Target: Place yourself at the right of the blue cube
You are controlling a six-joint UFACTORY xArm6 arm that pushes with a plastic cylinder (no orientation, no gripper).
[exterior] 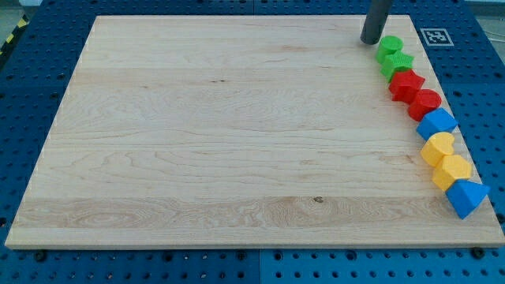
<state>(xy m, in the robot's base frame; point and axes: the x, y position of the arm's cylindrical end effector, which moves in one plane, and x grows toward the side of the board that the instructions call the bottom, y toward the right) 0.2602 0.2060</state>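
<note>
The blue cube [436,123] lies near the board's right edge, in a line of blocks. My tip [369,40] rests on the board near the view's top right, well above and to the left of the blue cube, just left of the green cylinder [389,47]. The line runs down the right edge: green cylinder, green star-like block [398,64], red block [405,84], red cylinder [424,103], blue cube, yellow block [438,147], yellow block [452,170], blue triangular block [466,197].
The wooden board [237,142] lies on a blue pegboard table [24,118]. A black-and-white marker tag [435,36] sits past the board's top right corner. The blue cube is close to the board's right edge [465,142].
</note>
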